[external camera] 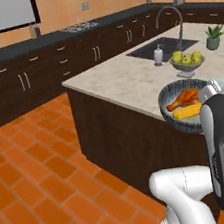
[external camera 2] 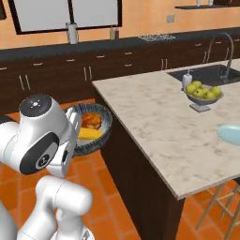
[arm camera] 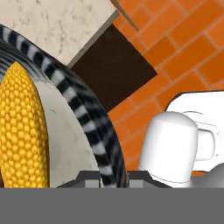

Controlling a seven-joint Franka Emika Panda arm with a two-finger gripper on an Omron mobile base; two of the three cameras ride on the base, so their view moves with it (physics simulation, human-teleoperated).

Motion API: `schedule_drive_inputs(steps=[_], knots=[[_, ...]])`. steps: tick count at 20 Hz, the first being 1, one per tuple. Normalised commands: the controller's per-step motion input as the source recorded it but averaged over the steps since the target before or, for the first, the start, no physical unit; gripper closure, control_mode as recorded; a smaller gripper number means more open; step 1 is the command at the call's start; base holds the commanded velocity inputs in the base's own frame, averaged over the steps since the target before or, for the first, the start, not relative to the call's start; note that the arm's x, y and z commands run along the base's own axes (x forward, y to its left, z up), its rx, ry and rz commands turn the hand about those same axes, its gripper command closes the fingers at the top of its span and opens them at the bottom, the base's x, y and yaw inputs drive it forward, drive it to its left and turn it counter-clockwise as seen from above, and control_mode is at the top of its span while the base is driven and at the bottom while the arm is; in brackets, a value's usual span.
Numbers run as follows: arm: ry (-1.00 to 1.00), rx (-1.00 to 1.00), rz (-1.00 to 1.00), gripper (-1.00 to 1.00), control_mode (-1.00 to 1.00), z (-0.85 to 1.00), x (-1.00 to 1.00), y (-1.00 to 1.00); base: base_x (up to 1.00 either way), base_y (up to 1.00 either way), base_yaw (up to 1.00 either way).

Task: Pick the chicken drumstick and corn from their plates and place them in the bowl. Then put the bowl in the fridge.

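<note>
Terracotta floor tiles [external camera: 40,195] run beneath a dark-fronted kitchen island [external camera 2: 154,117] with a pale stone worktop. Off that worktop's near edge, over the floor, the bowl [external camera 2: 104,123] hangs in the air, carried by the gripper [arm camera: 114,177], whose jaws are pinched shut on the bowl's rim. Inside the bowl lie the chicken drumstick [external camera: 184,98] and the corn [external camera: 188,111], side by side. One pale blue plate [external camera 2: 230,134] sits bare near the worktop's right edge; a fruit bowl of apples [external camera 2: 203,93] stands by the sink [external camera 2: 206,74].

Loading looks finished; the carry to the fridge remains. The grip is on the rim alone, so the bowl could tip or slip on a quick turn, spilling the food. It also hangs close to the island's edge and could clip it as the base drives.
</note>
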Motion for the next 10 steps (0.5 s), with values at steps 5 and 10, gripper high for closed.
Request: schedule_drive_inputs(steps=[5,10], knots=[[0.00,0.00,0.00,1.00,1.00,0.00,0.00,0.00,1.00,1.00,0.04],[0.00,0.00,0.00,1.00,1.00,0.00,0.00,0.00,1.00,1.00,0.08]])
